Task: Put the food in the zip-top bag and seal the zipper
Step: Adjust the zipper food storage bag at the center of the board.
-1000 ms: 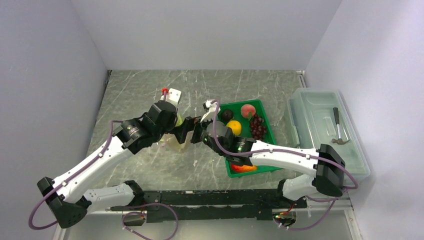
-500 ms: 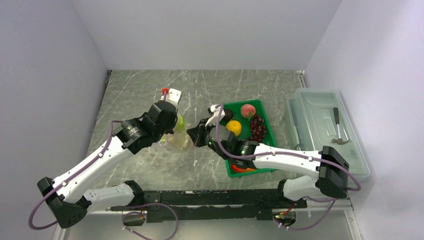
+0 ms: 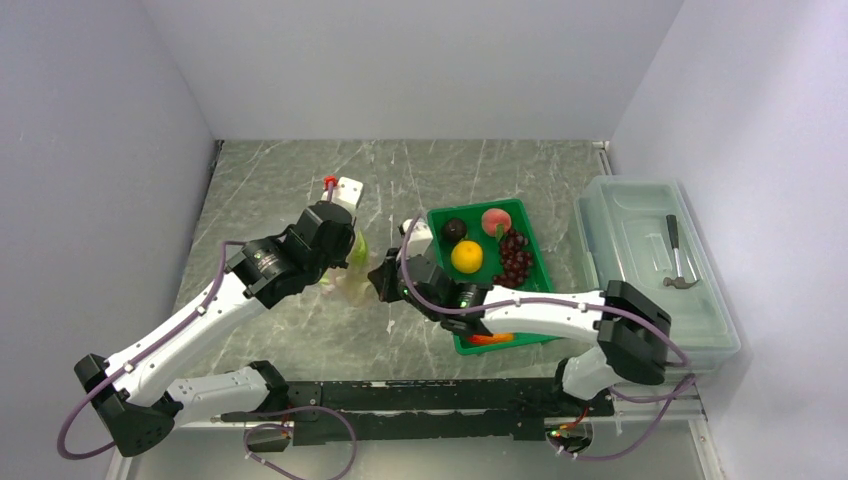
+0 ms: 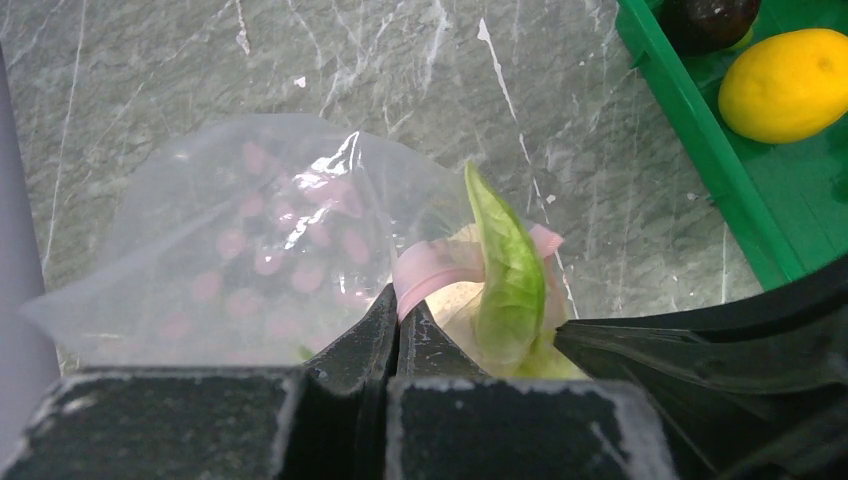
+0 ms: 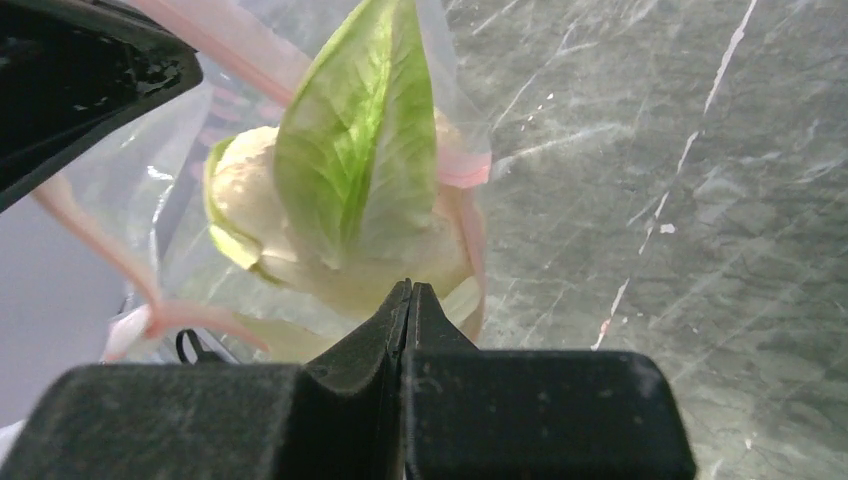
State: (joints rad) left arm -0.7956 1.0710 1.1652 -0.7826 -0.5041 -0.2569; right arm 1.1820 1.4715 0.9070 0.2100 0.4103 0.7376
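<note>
Marbled bench [image 3: 280,180]: zipper [image 4: 440,265] of zip-top bag [image 4: 250,230] is pinched by L jaws; cauliflower [image 5: 350,200] is lodged in its mouth, leaf sticking out, just beyond R jaws, pressed together, empty.

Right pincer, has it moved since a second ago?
Yes. The right pincer closed its jaws and sank lower.

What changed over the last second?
The right gripper closed its jaws and sank lower. Unchanged: left gripper shut on the zipper of the zip-top bag, cauliflower in its mouth.
</note>
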